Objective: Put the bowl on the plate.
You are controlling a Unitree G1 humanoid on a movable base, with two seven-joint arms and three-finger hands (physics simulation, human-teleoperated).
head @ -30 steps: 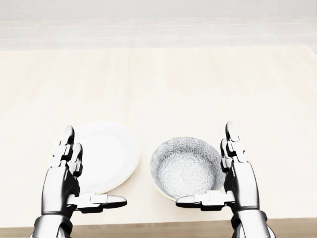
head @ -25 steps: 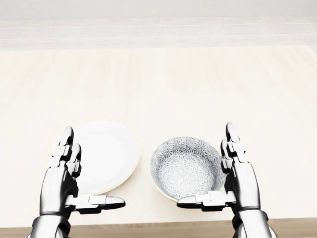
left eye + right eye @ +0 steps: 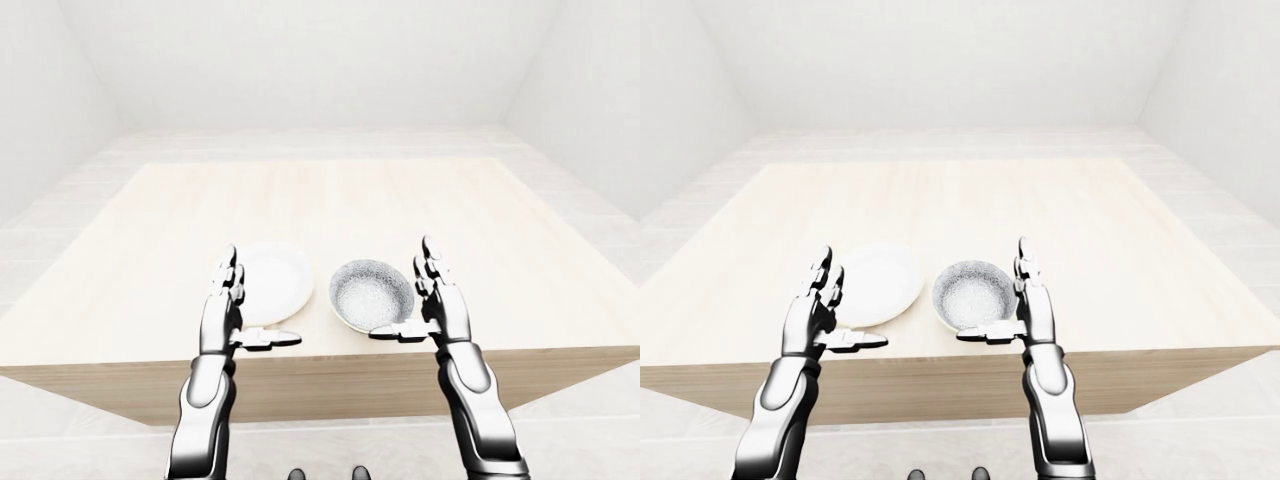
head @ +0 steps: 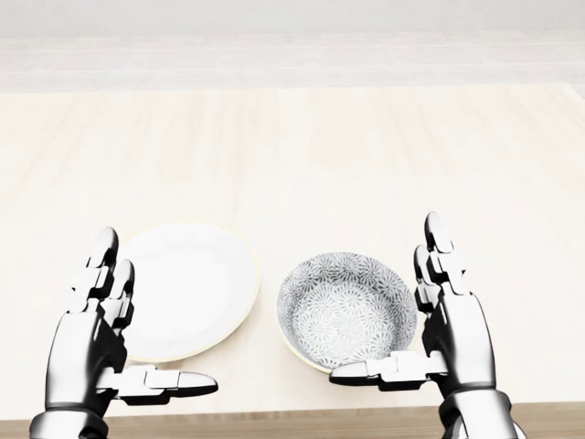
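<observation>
Bowl: grey floral pattern inside, upright on the light wood bench, near the bench's bottom edge in the head view. It's not on the plate. Plate: plain white, flat on the bench, just left of the bowl. The rims are close with a narrow strip of bench between them, so no contact.

Right robot hand: open, fingers straight and pointing to the top of the view, thumb stuck out leftward. Palm sits just right of the bowl's rim and the thumb runs along the bowl's lower right rim. Can't tell if either touches the bowl. Nothing gripped.

Left robot hand: also open in the mirrored pose, fingers up and thumb out to the right. In the head view it overlaps the plate's left rim, and the thumb lies below the plate's lower edge. Holding nothing. Contact with the plate can't be judged.

In the left-eye view both forearms come up over the bench's near edge, one on each side of the plate and bowl pair. Pale floor and white walls around the bench.
</observation>
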